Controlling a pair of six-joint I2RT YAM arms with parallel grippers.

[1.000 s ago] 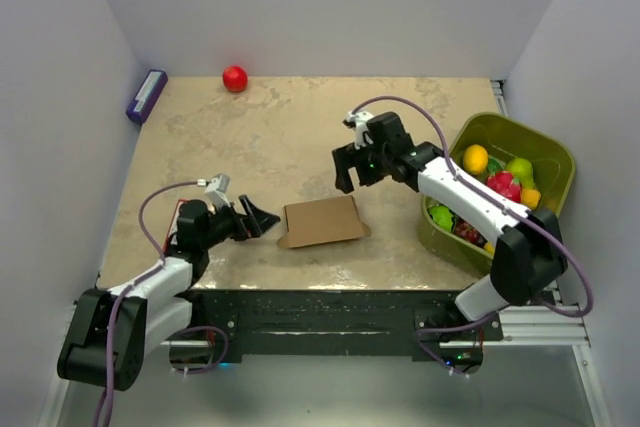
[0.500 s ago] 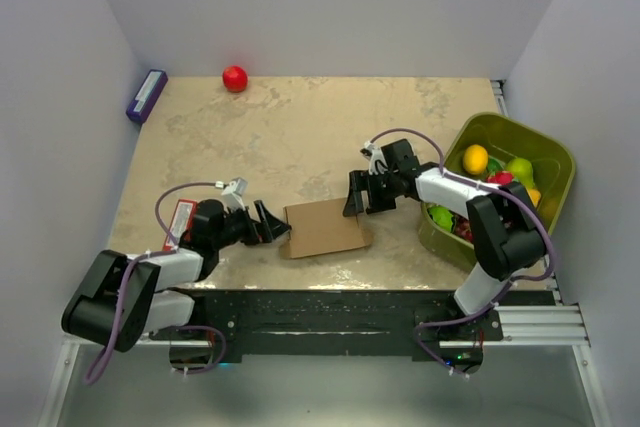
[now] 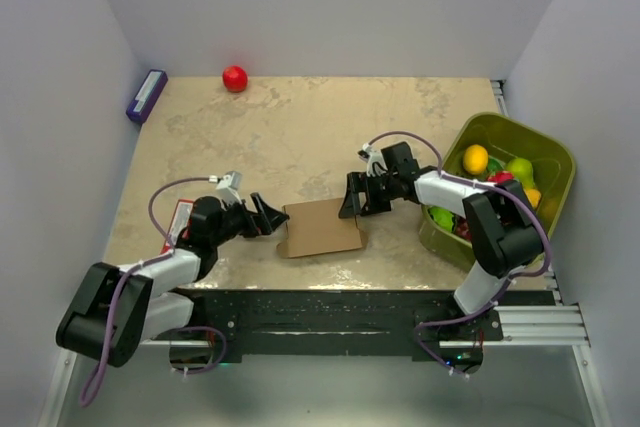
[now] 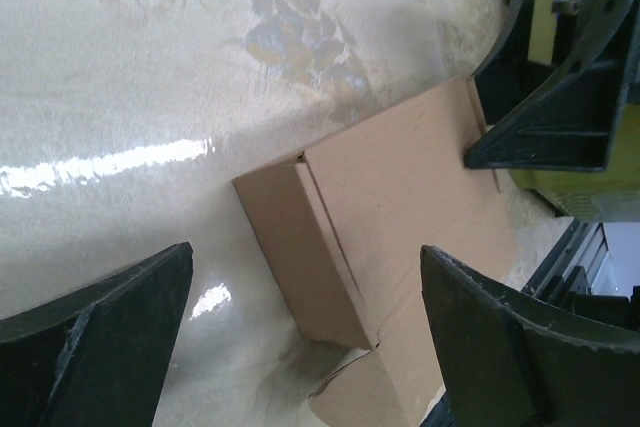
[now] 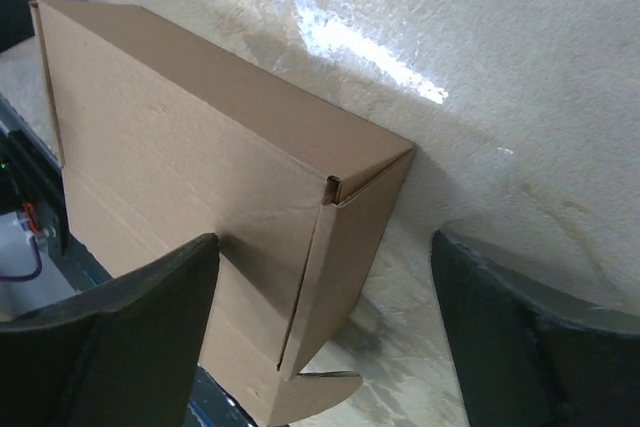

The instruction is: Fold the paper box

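The paper box [image 3: 320, 228] lies flat on the table, plain brown cardboard with low side walls. The left wrist view shows its left wall and top [image 4: 400, 197], with a loose rounded flap [image 4: 365, 392] sticking out at a corner. My left gripper [image 3: 268, 215] is open just off the box's left end, that end wall between its spread fingers [image 4: 305, 252]. My right gripper [image 3: 352, 199] is open at the box's right end. In its wrist view the box corner [image 5: 340, 187] sits between the fingers [image 5: 325, 239], one finger over the top, the other over the table.
A green bin [image 3: 512, 123] of toy fruit stands at the right edge, close behind my right arm. A red ball [image 3: 234, 78] and a small purple box [image 3: 146, 95] lie at the back left. A red flat pack [image 3: 180, 221] lies beside my left arm.
My right gripper has come down and toward me to the box's right end. My left gripper is still at the box's left end. The box has barely moved.
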